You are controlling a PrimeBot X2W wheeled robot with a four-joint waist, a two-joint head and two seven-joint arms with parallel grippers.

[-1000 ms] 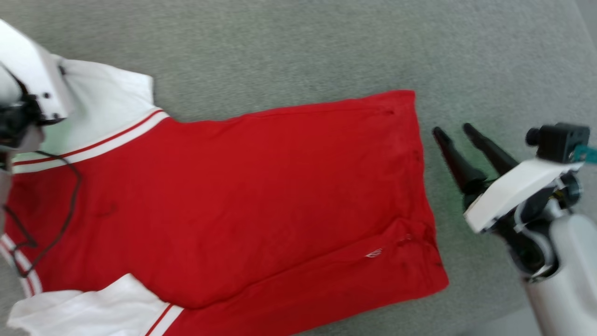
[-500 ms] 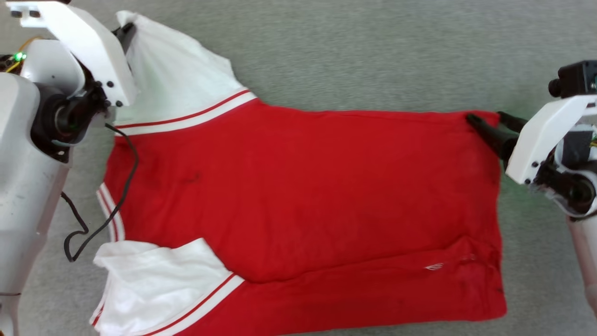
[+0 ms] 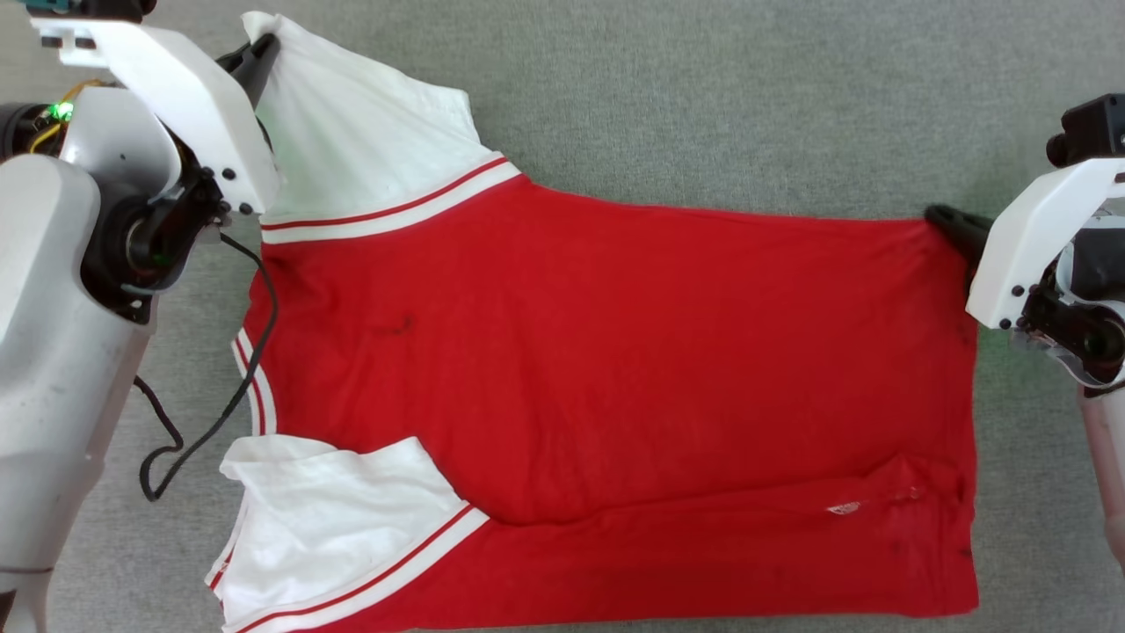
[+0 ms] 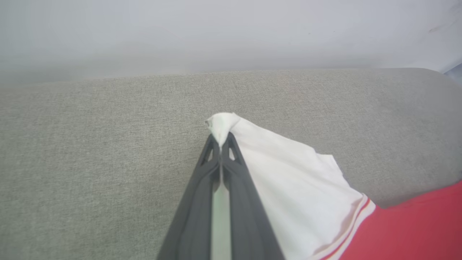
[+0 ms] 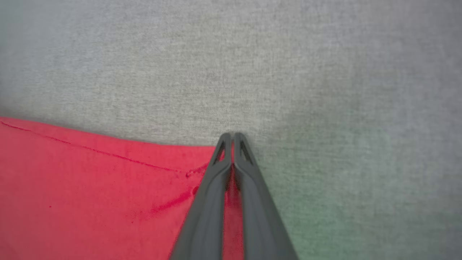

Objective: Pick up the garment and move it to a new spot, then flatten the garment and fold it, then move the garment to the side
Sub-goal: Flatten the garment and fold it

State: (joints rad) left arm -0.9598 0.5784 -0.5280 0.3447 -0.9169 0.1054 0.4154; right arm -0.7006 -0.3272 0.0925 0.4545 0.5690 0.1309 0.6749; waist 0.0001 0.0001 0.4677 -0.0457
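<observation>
Shirt (image 3: pixel 615 352) soft, limp, light; sags unless pulled taut. Left hand (image 4: pixel 220 142) pinching far sleeve tip (image 4: pixel 222 122); right hand (image 5: pixel 232 139) clamped on far hem corner (image 5: pixel 196 157).

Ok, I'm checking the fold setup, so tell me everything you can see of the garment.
The garment is a soft red T-shirt with white sleeves edged in red-and-white stripes, lying sideways and mostly flat on the grey fabric surface, plain red face up. A long fold crosses its near part, by a small white mark. The left gripper is shut on the far sleeve's tip; the right gripper is shut on the far hem corner.
</observation>
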